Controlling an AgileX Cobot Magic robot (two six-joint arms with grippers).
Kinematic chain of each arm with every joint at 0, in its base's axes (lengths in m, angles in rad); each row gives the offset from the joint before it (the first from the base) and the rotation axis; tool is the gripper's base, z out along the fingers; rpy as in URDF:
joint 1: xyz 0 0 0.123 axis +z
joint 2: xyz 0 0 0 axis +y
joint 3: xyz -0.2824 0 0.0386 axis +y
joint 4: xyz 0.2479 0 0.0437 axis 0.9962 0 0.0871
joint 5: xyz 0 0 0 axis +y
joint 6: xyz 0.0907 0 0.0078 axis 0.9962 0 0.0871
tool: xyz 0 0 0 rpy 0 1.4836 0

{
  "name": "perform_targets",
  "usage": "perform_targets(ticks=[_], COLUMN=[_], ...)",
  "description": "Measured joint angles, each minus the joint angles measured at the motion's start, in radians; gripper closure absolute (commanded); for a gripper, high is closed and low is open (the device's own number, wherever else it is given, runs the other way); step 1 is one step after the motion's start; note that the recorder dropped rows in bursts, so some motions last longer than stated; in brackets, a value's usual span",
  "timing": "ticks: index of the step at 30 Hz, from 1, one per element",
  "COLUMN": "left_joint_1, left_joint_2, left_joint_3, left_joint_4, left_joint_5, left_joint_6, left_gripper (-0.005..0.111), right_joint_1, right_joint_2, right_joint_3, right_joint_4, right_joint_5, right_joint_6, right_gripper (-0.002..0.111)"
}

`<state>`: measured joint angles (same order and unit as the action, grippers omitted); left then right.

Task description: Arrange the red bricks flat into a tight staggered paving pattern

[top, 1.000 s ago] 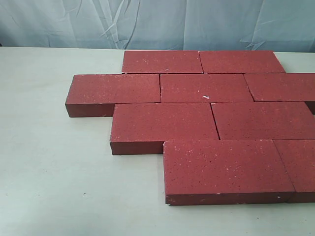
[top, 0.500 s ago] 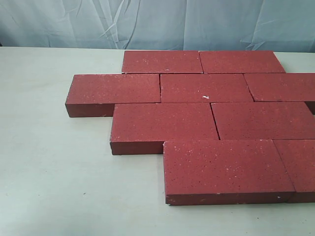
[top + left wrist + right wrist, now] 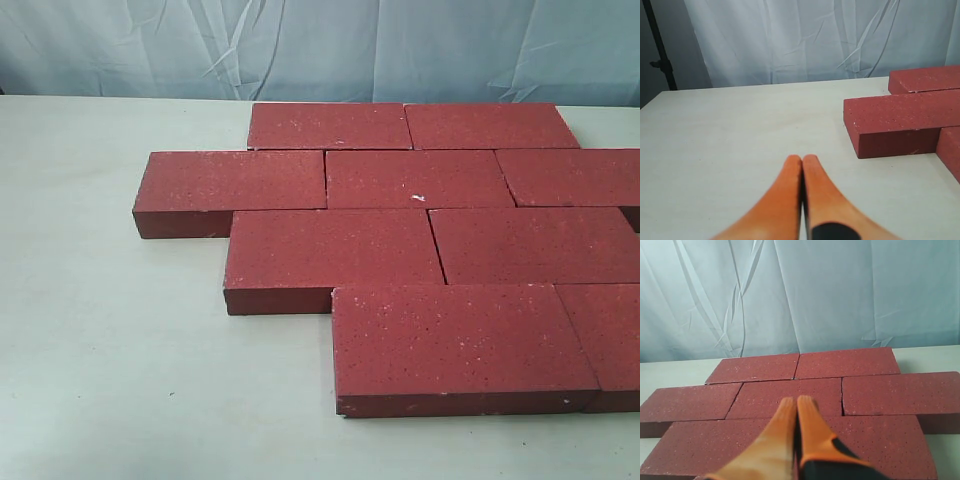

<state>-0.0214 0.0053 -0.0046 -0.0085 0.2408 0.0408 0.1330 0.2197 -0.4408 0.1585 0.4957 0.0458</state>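
Note:
Several dark-red bricks (image 3: 420, 178) lie flat in four staggered rows on the pale table (image 3: 100, 350), edges touching; the middle one carries a small white chip (image 3: 419, 197). Neither gripper appears in the exterior view. My left gripper (image 3: 802, 159) is shut with nothing in it, over bare table, apart from the end of the nearest brick (image 3: 900, 122). My right gripper (image 3: 796, 401) is shut and empty, held over the laid bricks (image 3: 790, 395).
A pale blue cloth backdrop (image 3: 320, 45) hangs behind the table. A black stand pole (image 3: 660, 50) rises at the table's corner in the left wrist view. The right-hand bricks (image 3: 610, 335) run out of the exterior view's edge.

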Motion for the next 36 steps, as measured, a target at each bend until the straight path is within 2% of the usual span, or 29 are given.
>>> perform_targets(ticks=[36], left_joint_1=[0.0], left_joint_2=[0.0], left_joint_3=[0.0], left_joint_4=[-0.046], left_joint_5=[-0.002], left_joint_6=[0.0], left_gripper=[0.107], right_joint_1=[0.0], right_joint_2=[0.0], right_joint_3=[0.0], right_joint_4=[0.0], right_joint_5=[0.0], right_joint_6=[0.0], right_gripper=[0.109])
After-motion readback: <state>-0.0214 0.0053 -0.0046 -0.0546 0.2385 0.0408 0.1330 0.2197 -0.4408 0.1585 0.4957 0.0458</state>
